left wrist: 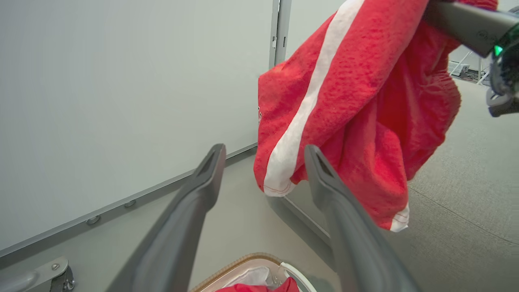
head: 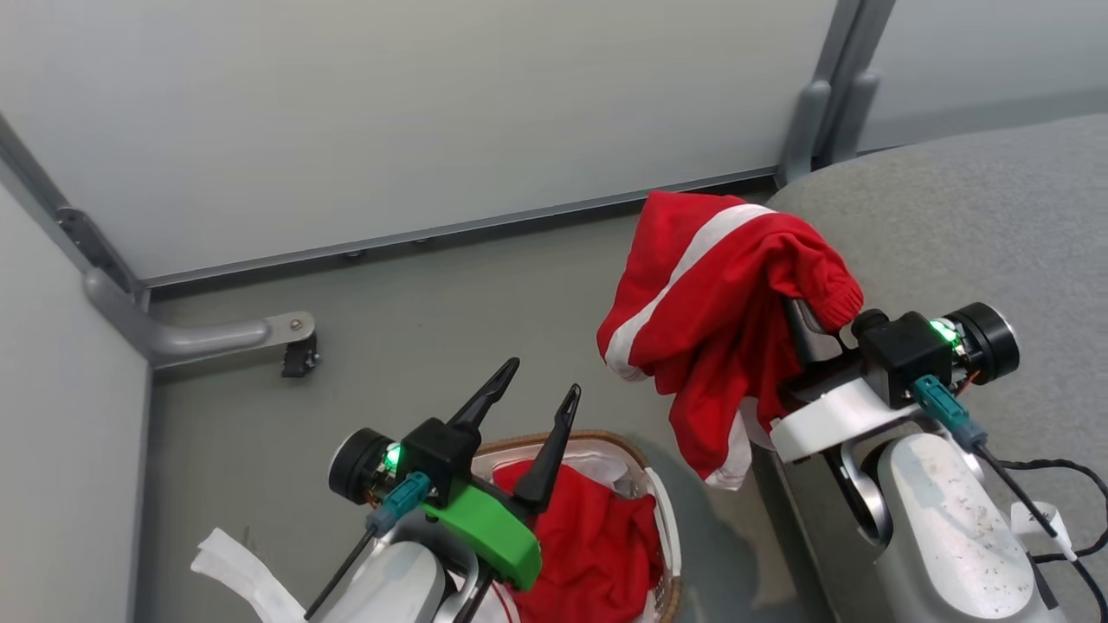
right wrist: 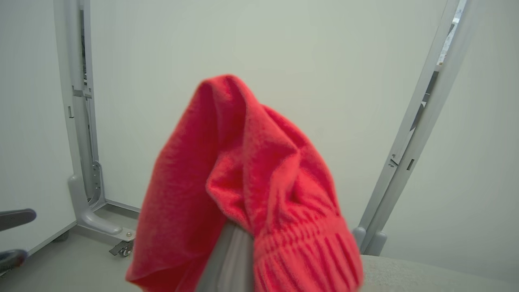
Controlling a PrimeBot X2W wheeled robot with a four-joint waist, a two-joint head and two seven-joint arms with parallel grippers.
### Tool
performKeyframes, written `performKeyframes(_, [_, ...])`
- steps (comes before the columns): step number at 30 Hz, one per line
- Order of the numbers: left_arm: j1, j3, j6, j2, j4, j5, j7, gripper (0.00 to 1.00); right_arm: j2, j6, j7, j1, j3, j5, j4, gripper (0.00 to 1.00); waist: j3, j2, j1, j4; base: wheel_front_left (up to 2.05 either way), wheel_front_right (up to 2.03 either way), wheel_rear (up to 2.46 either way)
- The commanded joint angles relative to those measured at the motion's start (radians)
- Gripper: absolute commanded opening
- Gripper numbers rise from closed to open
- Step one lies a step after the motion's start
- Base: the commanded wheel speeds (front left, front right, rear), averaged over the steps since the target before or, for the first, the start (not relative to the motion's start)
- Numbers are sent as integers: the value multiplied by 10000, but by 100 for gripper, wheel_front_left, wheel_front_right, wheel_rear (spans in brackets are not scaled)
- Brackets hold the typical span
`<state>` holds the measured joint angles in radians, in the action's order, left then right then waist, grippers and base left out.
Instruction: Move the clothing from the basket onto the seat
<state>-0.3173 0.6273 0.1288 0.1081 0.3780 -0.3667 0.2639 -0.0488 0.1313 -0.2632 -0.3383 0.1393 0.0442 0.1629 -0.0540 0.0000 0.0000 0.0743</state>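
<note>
Plainly this is the carrying step: the right gripper (head: 809,339) has the red shorts (head: 710,320) lifted well clear of the floor (head: 415,346). It grips them near the ribbed waistband, which folds over the fingers and hides their tips. I judge the jaws clamped on the cloth, since the whole garment hangs from that one spot. The rest droops in a loose bunch, the white side stripe running down its outer face and a white-trimmed hem dangling lowest. Holding it this high looks deliberate, because a limp garment would otherwise drag or snag. The shorts hang just beside the rounded far corner of the seat (head: 969,225), over the gap between seat and basket (head: 668,519), not yet above the cushion itself. The left gripper (head: 543,377) hovers above the basket with its fingers spread and nothing between them. It is probably parked there to be ready for the second garment while keeping out of the other arm's path. That garment, the red shirt (head: 589,536), lies crumpled inside the basket on the white liner (head: 606,467), so about half the job seems left. The next move likely calls for swinging the shorts further over the grey cushion before letting go. Released from here, the trailing hem could slip off the seat's curved edge to the floor.
</note>
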Motion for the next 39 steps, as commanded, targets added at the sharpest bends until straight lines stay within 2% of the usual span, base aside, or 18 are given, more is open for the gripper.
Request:
performKeyframes(1, [89,22,26,-26,-46,58,9,100,-35,-10,-23,-41,-28,34,-59,0,-332,0,0,759,0,0,0])
performKeyframes(12, [-438,406,30,-40,-16,134,7,100,-29,-12,-24,16,-485,116,-115,0,-1052,0,0,2882,0,0,0])
performKeyframes(19, [-645,678,31,55,67,33,9,100,-24,-12,-23,136,-719,48,-118,0,-1301,0,0,3508,0,0,0])
performKeyframes(27, [-899,889,30,209,-11,89,7,100,-23,-12,-24,-566,-1067,297,107,0,-1777,0,0,3354,0,0,0])
performKeyframes(33, [-1405,1115,31,325,-107,235,9,100,-810,-12,-23,-2329,-1372,408,710,0,-2653,0,0,2802,0,0,0])
performKeyframes(39, [-2127,1447,31,417,-247,286,9,100,-2017,-12,-23,-4586,-2146,-63,1789,0,-3859,0,0,2119,0,0,0])
